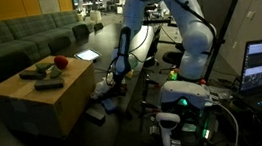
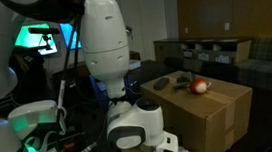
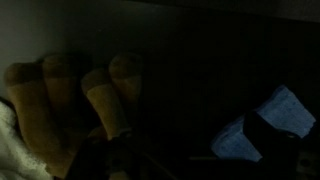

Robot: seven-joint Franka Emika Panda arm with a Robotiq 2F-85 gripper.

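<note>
- We've got a yellowish plush thing [image 3: 75, 95], four rounded lobes pointing up, on the left in the wrist view.
- Then a pale bluish object [image 3: 268, 122] sits lower right, apart.

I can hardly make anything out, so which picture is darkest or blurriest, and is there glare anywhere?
Wrist view: darkest and blurred; only yellowish shapes and a pale blue patch show. Both exterior views are dim, yet the toy radish reads clearly. In an exterior view a screen glows overbright.

My arm [image 1: 183, 21] is glossy white, rounded links with dark seams; my end effector [image 1: 118, 77] is black; my base [image 1: 183, 99] glows green.
</note>
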